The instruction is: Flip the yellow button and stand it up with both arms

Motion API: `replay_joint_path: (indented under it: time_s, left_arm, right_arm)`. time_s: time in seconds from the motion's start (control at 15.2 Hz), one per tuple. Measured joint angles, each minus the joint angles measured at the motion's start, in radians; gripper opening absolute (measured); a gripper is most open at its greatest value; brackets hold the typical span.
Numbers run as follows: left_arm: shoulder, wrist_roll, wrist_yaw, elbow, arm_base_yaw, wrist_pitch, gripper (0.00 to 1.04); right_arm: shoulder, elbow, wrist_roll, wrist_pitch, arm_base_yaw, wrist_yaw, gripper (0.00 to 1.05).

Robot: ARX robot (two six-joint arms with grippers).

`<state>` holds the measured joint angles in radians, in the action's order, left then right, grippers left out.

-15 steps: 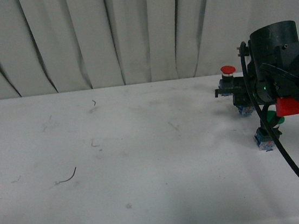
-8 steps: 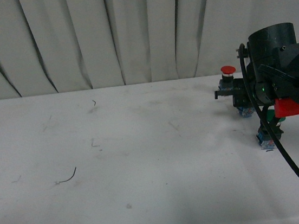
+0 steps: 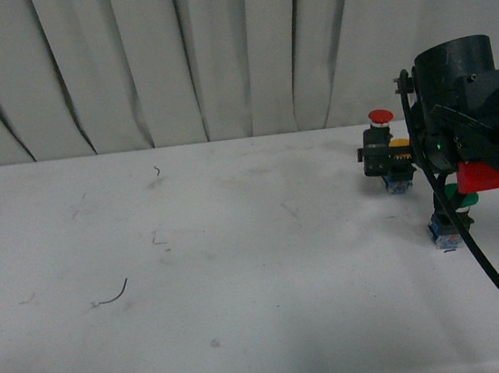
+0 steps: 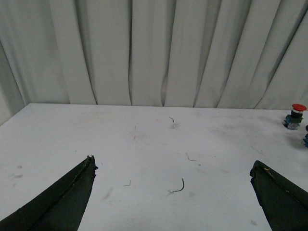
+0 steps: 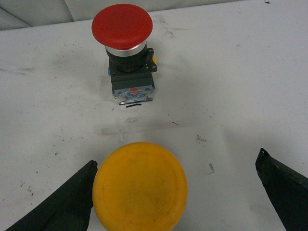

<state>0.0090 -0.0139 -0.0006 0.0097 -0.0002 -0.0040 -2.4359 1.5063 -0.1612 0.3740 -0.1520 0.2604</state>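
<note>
In the front view we saw the white table [image 3: 197, 275] stretching before a pleated white curtain [image 3: 170, 60], and our right arm [image 3: 473, 118] stood over the table's far right part, at about three o'clock in that view. The yellow button [image 3: 398, 166] sat just ahead of that arm's black fingers, its blue-clear base showing beneath a sliver of yellow cap. In the right wrist view the yellow button [image 5: 139, 186] showed its round cap face-on between the two dark fingers of the right gripper [image 5: 185, 192]; the jaws stood wide apart, one finger [image 5: 67, 202] close against the cap's edge and the other finger [image 5: 284, 190] well clear of it, so they held nothing. Whether the near finger actually touched the cap we could not tell. The red-capped button [image 5: 126, 50] stood upright on the table beyond the yellow one, at twelve o'clock from it in that view, and apart from it; in the front view the red-capped button [image 3: 381, 118] showed just behind the arm's fingers. A green-capped button [image 3: 452, 207] with a blue base sat nearer us, partly hidden behind the arm's black cable [image 3: 488, 275]. The left wrist view showed the left gripper [image 4: 175, 202] with its two dark fingers spread wide over bare table, gripping nothing, well apart from the buttons. A small curved black scrap [image 3: 112, 294] lay at about eight o'clock on the table.
</note>
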Motion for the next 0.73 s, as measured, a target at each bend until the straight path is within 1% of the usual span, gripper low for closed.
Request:
replay_joint_path:
  time_s: [0.07,0.46,0.66,0.73]
  left_arm:
    - [0.0,0.0,0.0,0.0,0.0,0.0,0.98]
    - [0.0,0.0,0.0,0.0,0.0,0.0,0.98]
    - [0.0,0.0,0.0,0.0,0.0,0.0,0.98]
    - [0.0,0.0,0.0,0.0,0.0,0.0,0.98]
  right_arm:
    - [0.0,0.0,-0.001,0.0,0.0,-0.003,0.99]
    - [0.06,-0.026,-0.015,0.03,0.009,-0.041,0.98]
    - [0.237,-0.152,-0.056,0.117,0.009,-0.079,0.98]
    - [0.322,-0.224,-0.071,0.161,0.009,-0.095,0.98]
